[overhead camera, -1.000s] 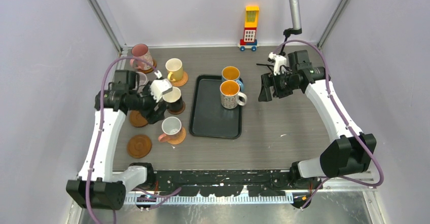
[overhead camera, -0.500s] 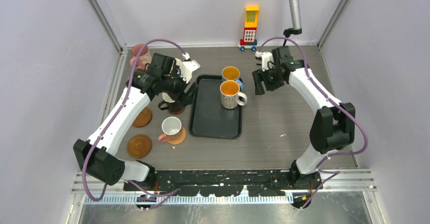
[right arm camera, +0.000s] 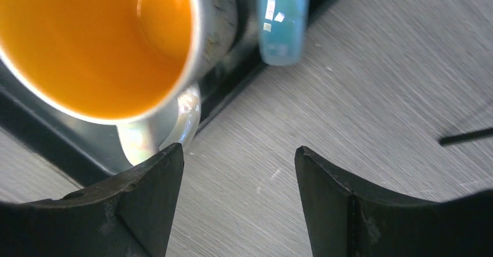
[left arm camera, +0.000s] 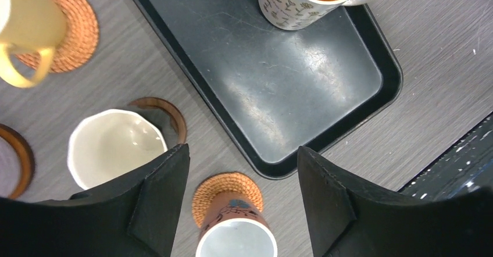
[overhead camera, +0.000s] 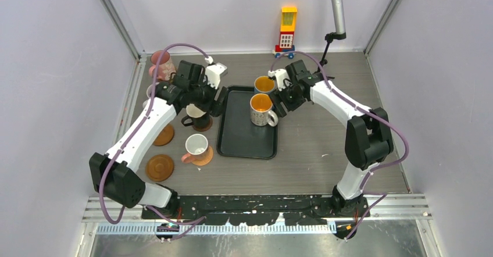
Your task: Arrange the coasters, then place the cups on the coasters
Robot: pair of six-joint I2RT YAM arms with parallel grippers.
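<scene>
Your black tray (overhead camera: 244,138) holds the patterned cup (overhead camera: 260,110); the blue cup (overhead camera: 264,84) is at its far corner. Your left gripper (left arm camera: 241,152) and right gripper (right arm camera: 238,152) are both wide open, holding nothing. Two coasters (overhead camera: 159,167) lie bare on the left.

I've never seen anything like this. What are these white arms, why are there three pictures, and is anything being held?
These are a robot's left arm and right arm, bolted at the table's near edge. The wide picture comes from a fixed camera above; the other two come from a camera on each wrist. The left tool and right tool both stand open and hold nothing. On the table lie a black tray with a patterned mug on it, a blue mug by its far corner, a black mug and a salmon mug on round coasters, two bare coasters, and a toy block tower at the back.
</scene>
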